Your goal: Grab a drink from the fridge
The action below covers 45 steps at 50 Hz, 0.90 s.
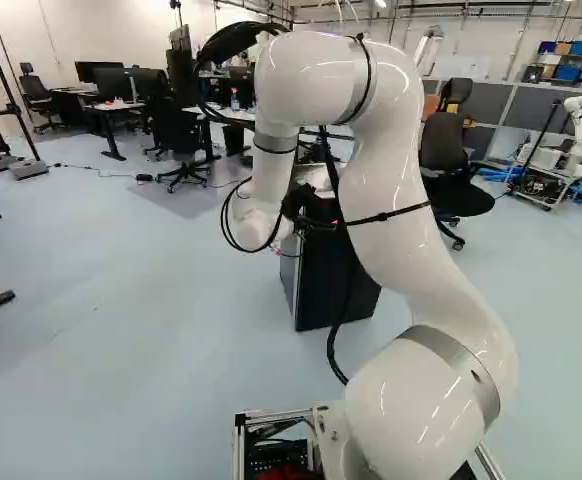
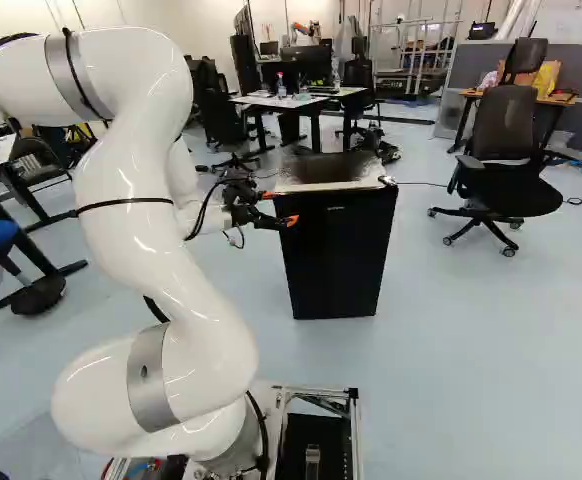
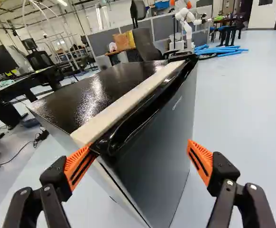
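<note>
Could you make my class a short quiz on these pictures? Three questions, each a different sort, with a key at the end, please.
1. True or false: the robot's hand is holding a drink.

2. Multiple choice: what colour are the pads on the hand's two fingers?
a) blue
b) orange
c) green

3. Fill in the missing word: in the right base view, the hand shows to the ____ of the middle of the fridge.

Key: 1. false; 2. b; 3. left
</note>
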Motion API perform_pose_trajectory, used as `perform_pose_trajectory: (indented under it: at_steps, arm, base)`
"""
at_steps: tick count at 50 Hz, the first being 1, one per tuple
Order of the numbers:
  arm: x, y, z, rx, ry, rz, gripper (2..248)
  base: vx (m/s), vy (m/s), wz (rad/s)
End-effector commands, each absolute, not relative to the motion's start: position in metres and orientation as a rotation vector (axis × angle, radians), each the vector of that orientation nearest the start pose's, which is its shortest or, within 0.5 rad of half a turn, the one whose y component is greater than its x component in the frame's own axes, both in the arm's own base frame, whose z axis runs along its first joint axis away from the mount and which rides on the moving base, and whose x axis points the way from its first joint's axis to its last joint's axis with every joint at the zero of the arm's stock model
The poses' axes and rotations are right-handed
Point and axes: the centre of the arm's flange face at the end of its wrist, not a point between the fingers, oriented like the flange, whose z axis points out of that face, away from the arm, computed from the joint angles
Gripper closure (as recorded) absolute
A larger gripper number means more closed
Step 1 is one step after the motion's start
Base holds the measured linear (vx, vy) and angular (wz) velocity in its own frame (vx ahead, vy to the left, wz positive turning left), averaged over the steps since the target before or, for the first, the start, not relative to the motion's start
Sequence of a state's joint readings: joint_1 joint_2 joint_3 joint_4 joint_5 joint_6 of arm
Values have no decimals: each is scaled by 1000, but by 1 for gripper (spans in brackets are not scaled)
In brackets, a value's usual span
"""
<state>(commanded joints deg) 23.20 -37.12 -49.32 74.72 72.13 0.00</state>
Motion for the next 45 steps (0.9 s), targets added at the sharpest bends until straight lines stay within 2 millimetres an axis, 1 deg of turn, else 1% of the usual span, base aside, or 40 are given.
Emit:
perform_pose_trajectory:
  at_steps: [12,22,32,45]
  arm:
    - [486,119,268,-2452,1484,-2084,3]
    - [474,116,267,-2465,1525,-2073,3]
    - [456,116,268,-2491,1549,-2059,3]
    - [425,118,268,-2539,1554,-2040,3]
  base:
    - [0,0,0]
    - [-2,-6,-11]
    - [0,0,0]
    - [0,0,0]
